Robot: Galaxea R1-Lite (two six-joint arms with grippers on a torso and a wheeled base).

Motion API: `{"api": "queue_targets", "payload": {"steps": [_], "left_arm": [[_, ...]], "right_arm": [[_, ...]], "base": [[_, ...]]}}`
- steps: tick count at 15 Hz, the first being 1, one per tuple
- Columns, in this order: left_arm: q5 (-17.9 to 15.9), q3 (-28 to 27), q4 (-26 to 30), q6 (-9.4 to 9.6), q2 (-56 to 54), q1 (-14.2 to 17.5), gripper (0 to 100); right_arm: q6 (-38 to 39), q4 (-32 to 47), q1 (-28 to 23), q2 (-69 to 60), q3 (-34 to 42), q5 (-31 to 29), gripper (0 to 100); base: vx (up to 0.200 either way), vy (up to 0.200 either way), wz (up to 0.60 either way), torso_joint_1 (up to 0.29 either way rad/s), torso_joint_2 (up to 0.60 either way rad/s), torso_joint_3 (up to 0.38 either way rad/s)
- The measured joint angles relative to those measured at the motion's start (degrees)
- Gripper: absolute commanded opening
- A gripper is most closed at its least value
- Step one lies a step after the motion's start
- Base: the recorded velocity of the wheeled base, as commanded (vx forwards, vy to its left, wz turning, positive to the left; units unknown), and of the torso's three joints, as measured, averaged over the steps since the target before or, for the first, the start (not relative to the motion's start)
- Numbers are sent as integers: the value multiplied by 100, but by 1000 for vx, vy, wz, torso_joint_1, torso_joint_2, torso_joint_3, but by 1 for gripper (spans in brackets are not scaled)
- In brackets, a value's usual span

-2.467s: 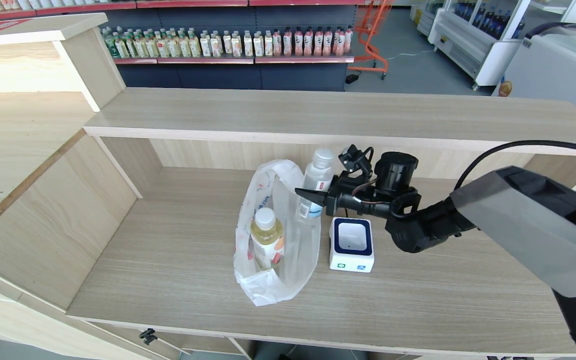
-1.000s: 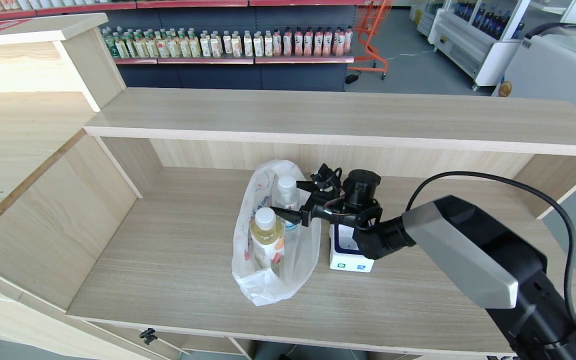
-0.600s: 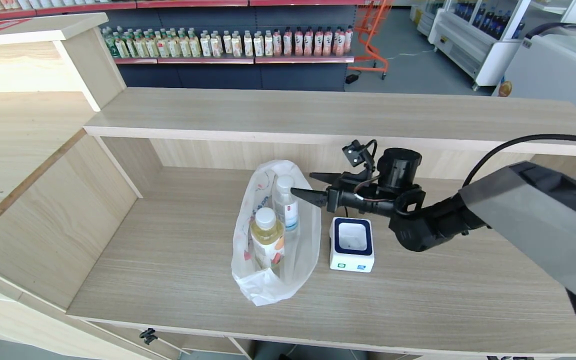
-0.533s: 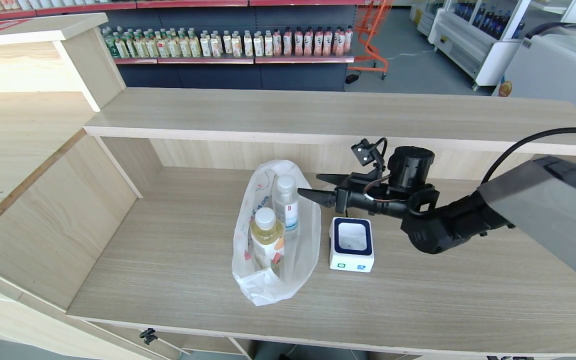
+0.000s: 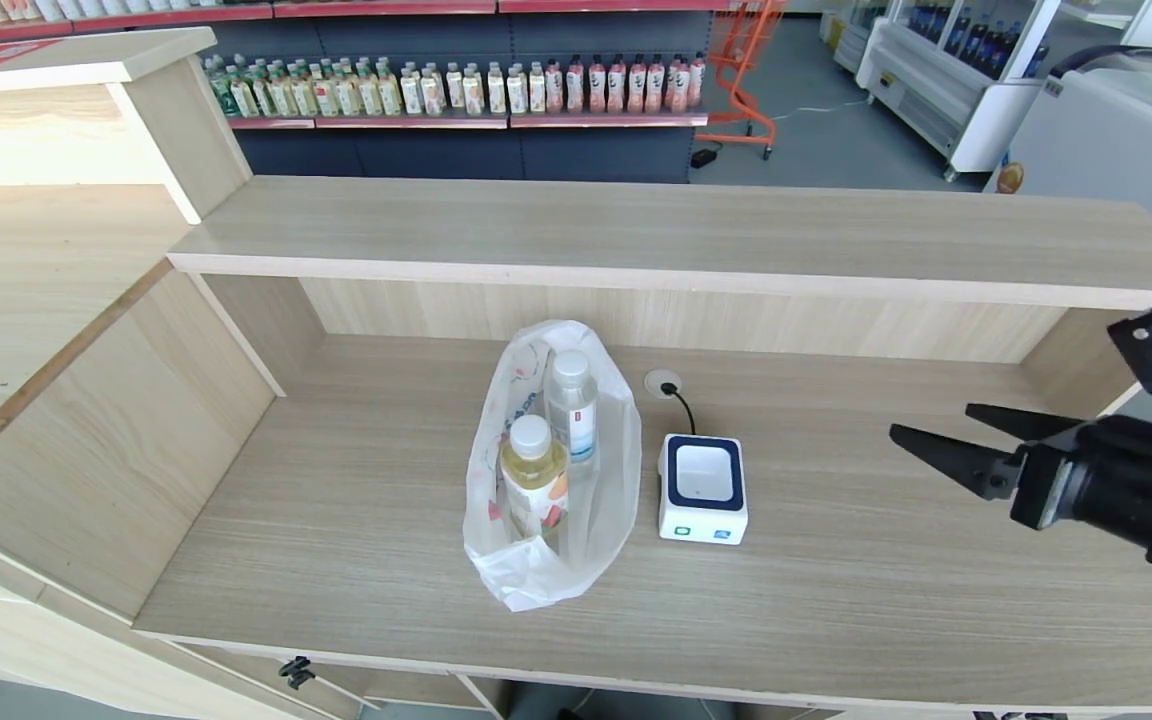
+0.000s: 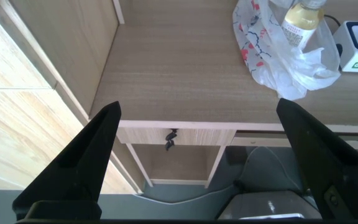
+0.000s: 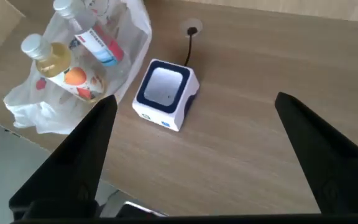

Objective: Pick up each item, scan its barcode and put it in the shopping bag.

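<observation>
The wooden counter carries a thin white shopping bag standing open near its middle. Both of the task's items are upright inside it: a yellow drink bottle with a white cap on the side nearer the robot, and a clear bottle with a white cap just behind it, so close that I cannot tell whether they touch. Just beside the bag, on the robot's right, sits the white scanner, its dark blue frame facing up; a black cable runs from its back to a round grommet in the counter. A raised ledge walls off the far side, and beyond it stand shelves of bottled drinks, an orange cart and freezers. A small black latch hangs under the counter's front edge. The scanner lies between the bag and the right gripper, which hangs above the counter's right end, well apart from both, its two black fingers spread wide and pointing toward the bag, holding nothing. The left gripper hangs out in front of the counter's near edge, on the bag's left and well apart from it, fingers likewise spread wide and touching nothing
</observation>
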Motion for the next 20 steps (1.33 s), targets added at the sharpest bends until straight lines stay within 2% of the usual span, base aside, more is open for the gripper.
{"api": "queue_targets", "payload": {"steps": [3, 5, 9, 10, 12, 13, 20], "left_arm": [[-2, 0, -2, 0, 0, 0, 100], [-2, 0, -2, -2, 0, 0, 100], [-5, 0, -2, -2, 0, 0, 100], [-5, 0, -2, -2, 0, 0, 100], [-5, 0, 0, 0, 0, 0, 100], [-5, 0, -2, -2, 0, 0, 100], [-2, 0, -2, -2, 0, 0, 100]], "right_arm": [[-117, 853, -396, -2235, 1221, -848, 100], [-149, 1871, -580, -3760, 1712, -1131, 100], [-152, 3955, -707, -6372, 2183, -1646, 100], [-115, 4214, -692, -6766, 2255, -1741, 100], [-93, 4246, -673, -7229, 2321, -1760, 100], [-104, 4236, -668, -7348, 2324, -1763, 0], [-73, 4239, -666, -7570, 2339, -1765, 0]], "base": [[0, 0, 0, 0, 0, 0], [0, 0, 0, 0, 0, 0], [0, 0, 0, 0, 0, 0], [0, 0, 0, 0, 0, 0], [0, 0, 0, 0, 0, 0], [0, 0, 0, 0, 0, 0], [0, 0, 0, 0, 0, 0]]}}
